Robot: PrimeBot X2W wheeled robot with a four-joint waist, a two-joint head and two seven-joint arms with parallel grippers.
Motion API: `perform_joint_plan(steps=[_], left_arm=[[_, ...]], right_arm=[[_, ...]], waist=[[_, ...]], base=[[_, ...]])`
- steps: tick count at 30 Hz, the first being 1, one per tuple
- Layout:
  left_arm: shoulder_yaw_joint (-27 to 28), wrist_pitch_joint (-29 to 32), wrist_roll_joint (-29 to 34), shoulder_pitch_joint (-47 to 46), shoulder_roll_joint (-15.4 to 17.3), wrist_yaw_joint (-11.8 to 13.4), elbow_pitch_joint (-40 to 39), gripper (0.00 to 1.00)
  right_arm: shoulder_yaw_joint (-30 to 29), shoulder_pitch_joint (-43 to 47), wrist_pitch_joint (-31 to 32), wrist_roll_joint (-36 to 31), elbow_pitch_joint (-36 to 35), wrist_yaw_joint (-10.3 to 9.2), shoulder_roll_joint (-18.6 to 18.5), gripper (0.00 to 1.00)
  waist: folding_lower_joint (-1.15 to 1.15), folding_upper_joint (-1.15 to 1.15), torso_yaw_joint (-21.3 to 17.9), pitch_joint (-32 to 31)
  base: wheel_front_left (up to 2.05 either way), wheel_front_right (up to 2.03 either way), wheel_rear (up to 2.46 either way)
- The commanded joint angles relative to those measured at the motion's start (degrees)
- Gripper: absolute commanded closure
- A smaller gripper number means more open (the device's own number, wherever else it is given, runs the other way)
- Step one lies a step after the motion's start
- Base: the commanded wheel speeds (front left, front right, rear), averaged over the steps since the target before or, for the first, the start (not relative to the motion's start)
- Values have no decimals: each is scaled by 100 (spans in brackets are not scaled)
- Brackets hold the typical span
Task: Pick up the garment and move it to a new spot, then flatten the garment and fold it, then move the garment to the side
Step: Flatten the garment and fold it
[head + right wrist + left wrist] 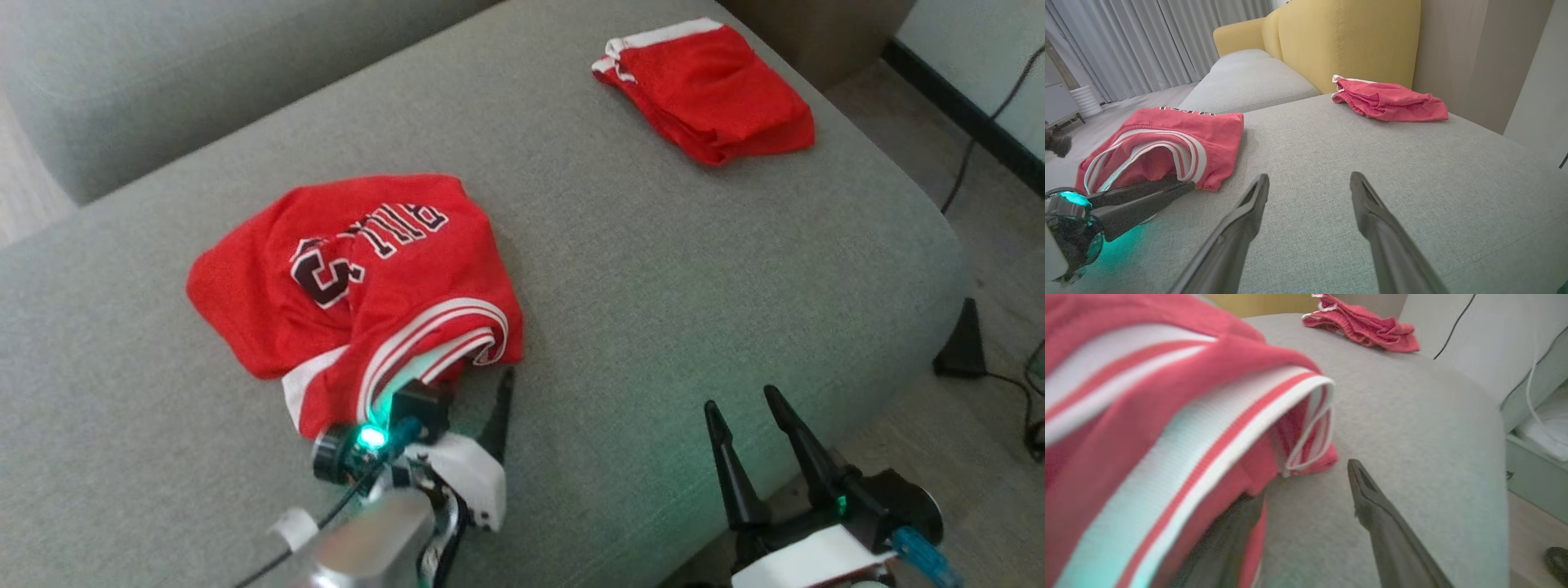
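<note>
Jersey (351, 278) crumpled on sofa (653, 245), near left. Left claw (464, 392) spread: 1 finger under jersey hem, other beside it. Right claw (741, 400) spread, empty. Shorts (710, 90) far right.

Sofa seat (653, 269) carries two pieces. Jersey (351, 278) lies on the left half, toward the near edge. Second garment (710, 90) sits at the far right corner, well apart from the jersey. Left gripper (465, 384) at the jersey's near hem: one of its fingers is tucked under the cloth, the other just right of the hem. Right gripper (741, 400) over the near right edge, apart from both pieces. Another seat (163, 73) behind on the left. Floor (996, 269) and a cable (971, 155) to the right.
</note>
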Motion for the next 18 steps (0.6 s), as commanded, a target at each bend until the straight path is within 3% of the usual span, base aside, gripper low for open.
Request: perform_joint_plan(steps=[1, 4, 7, 8, 10, 12, 18], left_arm=[[65, -44, 1, -335, 13, 125, -22, 0], [-7, -52, -10, -622, 13, 354, 112, 0], [-60, -55, 4, -765, 13, 312, 44, 0], [-73, -55, -18, -784, 13, 257, 15, 18], [-193, -56, -91, -792, 13, 3, 0, 100], [-379, -28, -244, -814, 13, -293, -32, 100], [-638, -45, -540, -1621, 13, -753, -689, 100]], right_arm=[[155, -230, -23, 64, -169, 39, 19, 0], [161, -311, -23, 79, -157, 39, 39, 0], [172, -374, -23, 86, -141, 39, 56, 0], [180, -387, -23, 87, -132, 39, 60, 0], [193, -410, -23, 88, -114, 39, 67, 0], [193, -415, -23, 92, -94, 39, 74, 0], [139, -354, -23, 112, -63, 39, 90, 0]], waist=[[-1, 0, -22, 83], [-1, 0, -16, 171], [-1, 0, -20, 202], [-1, 0, -23, 208], [-1, 0, -32, 203], [-1, 0, -34, 159], [-1, 0, 90, -121]], base=[[0, 0, 0], [0, 0, 0], [0, 0, 0], [0, 0, 0], [0, 0, 0], [0, 0, 0], [0, 0, 0]])
